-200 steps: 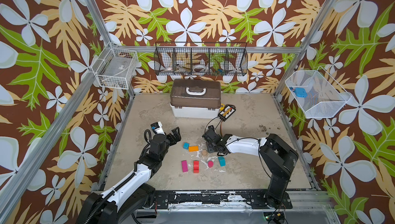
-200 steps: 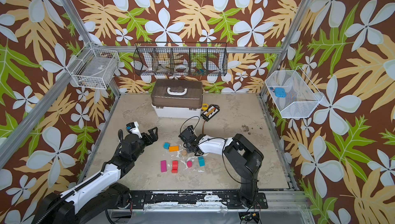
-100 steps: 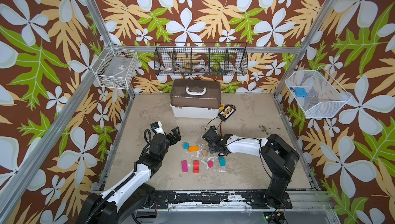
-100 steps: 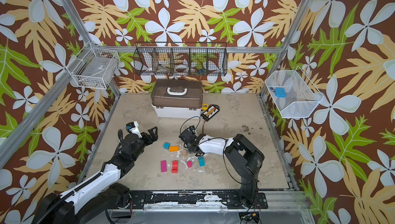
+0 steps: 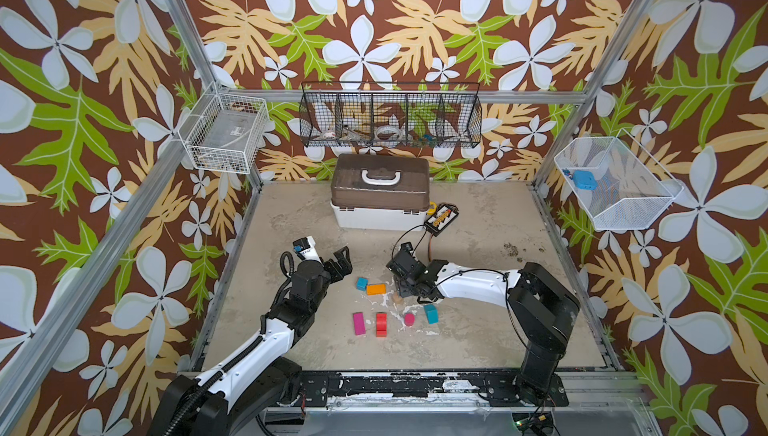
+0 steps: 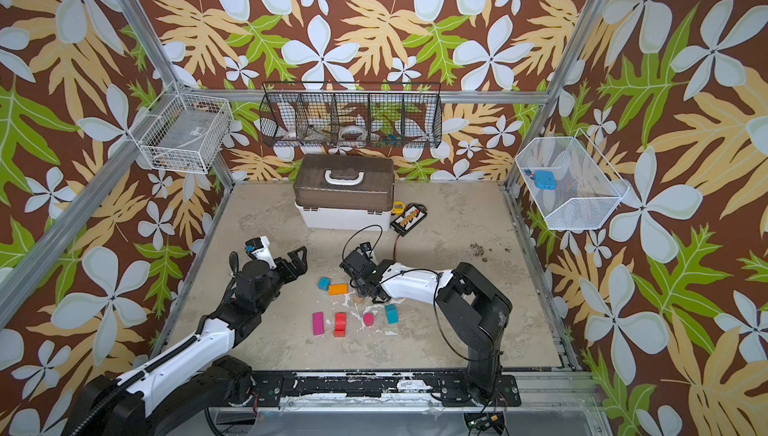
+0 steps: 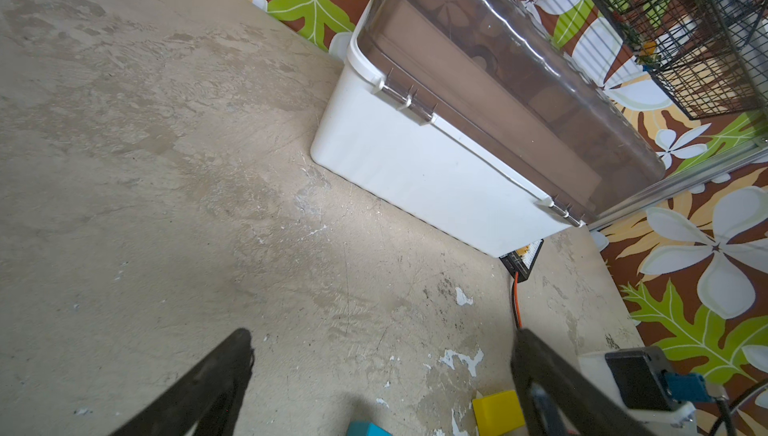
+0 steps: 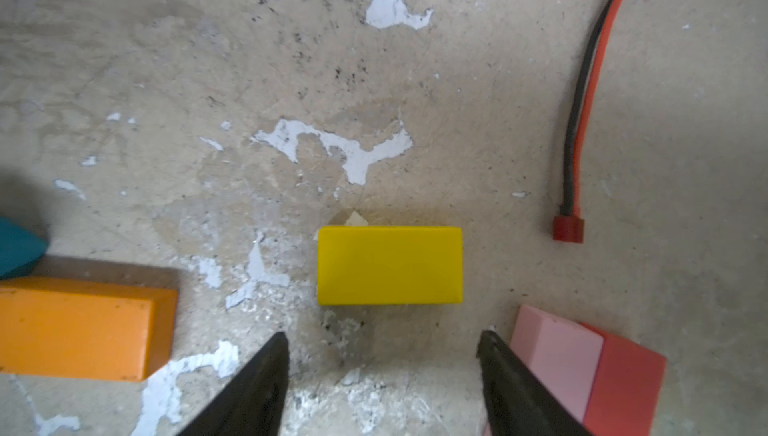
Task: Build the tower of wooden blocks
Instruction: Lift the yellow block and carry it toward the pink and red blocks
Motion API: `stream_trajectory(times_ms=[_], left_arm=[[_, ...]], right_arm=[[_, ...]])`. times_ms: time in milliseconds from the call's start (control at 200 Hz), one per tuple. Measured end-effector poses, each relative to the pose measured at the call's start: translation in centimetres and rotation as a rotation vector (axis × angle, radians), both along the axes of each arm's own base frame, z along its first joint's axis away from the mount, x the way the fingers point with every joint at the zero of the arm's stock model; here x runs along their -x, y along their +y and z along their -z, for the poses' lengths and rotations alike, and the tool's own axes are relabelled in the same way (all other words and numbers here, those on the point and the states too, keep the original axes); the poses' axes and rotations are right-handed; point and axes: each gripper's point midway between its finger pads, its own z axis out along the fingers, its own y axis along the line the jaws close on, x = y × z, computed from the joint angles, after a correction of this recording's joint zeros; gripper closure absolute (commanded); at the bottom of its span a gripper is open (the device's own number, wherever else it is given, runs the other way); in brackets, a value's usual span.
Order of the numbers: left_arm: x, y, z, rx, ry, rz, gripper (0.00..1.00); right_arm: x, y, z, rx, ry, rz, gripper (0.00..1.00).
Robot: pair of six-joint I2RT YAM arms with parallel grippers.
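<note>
Loose wood blocks lie on the floor in both top views: a teal cube [image 5: 361,283] beside an orange bar [image 5: 376,289], a magenta bar [image 5: 358,323], a red block [image 5: 381,324], a magenta cylinder [image 5: 409,319] and another teal cube [image 5: 431,313]. No tower is in view. My right gripper [image 8: 382,342] hangs open just short of a yellow block [image 8: 390,265], with nothing between its fingers. A pink block [image 8: 557,355] sits close by one finger. My left gripper [image 7: 382,342] is open and empty over bare floor, left of the blocks [image 5: 345,260].
A white box with a brown lid [image 5: 380,197] stands at the back. A black and yellow pack [image 5: 441,217] lies beside it, and its red and black wire [image 8: 582,122] ends near the yellow block. Wire baskets [image 5: 390,116] hang on the walls.
</note>
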Motion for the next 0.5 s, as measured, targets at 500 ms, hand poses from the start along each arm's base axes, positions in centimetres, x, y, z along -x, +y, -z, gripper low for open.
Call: stream_trajectory(times_ms=[500], left_arm=[[0.0, 0.0, -0.4, 0.005, -0.011, 0.000, 0.02]], right_arm=[[-2.2, -0.2, 1.0, 0.012, 0.004, 0.060, 0.08]])
